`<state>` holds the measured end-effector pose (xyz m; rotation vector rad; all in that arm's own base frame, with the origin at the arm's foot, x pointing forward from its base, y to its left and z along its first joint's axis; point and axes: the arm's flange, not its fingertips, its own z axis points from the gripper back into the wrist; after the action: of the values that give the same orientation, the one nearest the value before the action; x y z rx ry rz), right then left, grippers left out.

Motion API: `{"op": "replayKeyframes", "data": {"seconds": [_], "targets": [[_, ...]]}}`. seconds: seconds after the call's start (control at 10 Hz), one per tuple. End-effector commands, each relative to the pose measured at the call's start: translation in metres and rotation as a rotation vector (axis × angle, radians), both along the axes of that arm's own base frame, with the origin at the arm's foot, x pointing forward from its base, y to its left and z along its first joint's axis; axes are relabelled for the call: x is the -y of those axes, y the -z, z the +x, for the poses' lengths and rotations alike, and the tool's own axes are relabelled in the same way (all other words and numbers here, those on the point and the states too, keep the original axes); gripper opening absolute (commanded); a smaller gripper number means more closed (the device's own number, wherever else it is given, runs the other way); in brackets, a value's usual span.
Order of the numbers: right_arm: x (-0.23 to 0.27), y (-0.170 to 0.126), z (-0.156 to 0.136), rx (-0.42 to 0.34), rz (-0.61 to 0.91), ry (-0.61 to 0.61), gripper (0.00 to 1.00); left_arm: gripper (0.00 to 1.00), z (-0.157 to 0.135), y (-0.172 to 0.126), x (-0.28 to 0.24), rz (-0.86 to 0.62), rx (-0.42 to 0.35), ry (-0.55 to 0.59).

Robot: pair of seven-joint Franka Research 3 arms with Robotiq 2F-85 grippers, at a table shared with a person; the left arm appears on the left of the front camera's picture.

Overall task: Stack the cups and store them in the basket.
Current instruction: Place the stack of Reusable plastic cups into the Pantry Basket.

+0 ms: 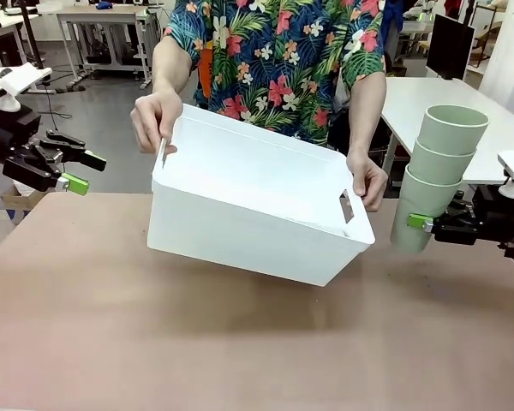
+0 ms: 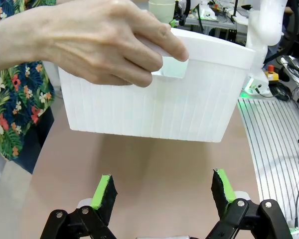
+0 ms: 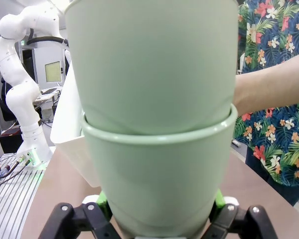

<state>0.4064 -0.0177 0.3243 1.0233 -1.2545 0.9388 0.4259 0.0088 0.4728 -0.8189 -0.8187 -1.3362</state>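
Over the right side of the counter (image 1: 154, 342), my right jaws clamp three stacked cups (image 1: 441, 175), left jaws gape empty; person (image 1: 283, 68) holds the basket (image 1: 240, 223) tilted, storing looks not yet done.

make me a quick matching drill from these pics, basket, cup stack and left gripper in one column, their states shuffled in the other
Things
1. basket
2. stack of cups
3. left gripper

States
a. open, holding nothing
b. held tilted above the table in the person's hands
c. clamped near its base by the right gripper

Pairs: 1-b, 2-c, 3-a
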Motion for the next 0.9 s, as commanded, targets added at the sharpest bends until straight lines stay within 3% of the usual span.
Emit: {"op": "replayKeyframes", "data": {"seconds": [0.0,0.2,0.8], "targets": [[-0.001,-0.005,0.0,0.011,-0.001,-0.001,0.85,1.0,0.0,-0.002,0.0,0.001,-0.004,-0.013],[0.0,0.0,0.0,0.0,0.0,0.0,0.85,1.0,0.0,-0.002,0.0,0.001,-0.004,-0.013],[-0.02,-0.112,-0.006,-0.016,-0.112,0.086,0.85,1.0,0.0,-0.002,0.0,0.001,-0.004,-0.013]]}}
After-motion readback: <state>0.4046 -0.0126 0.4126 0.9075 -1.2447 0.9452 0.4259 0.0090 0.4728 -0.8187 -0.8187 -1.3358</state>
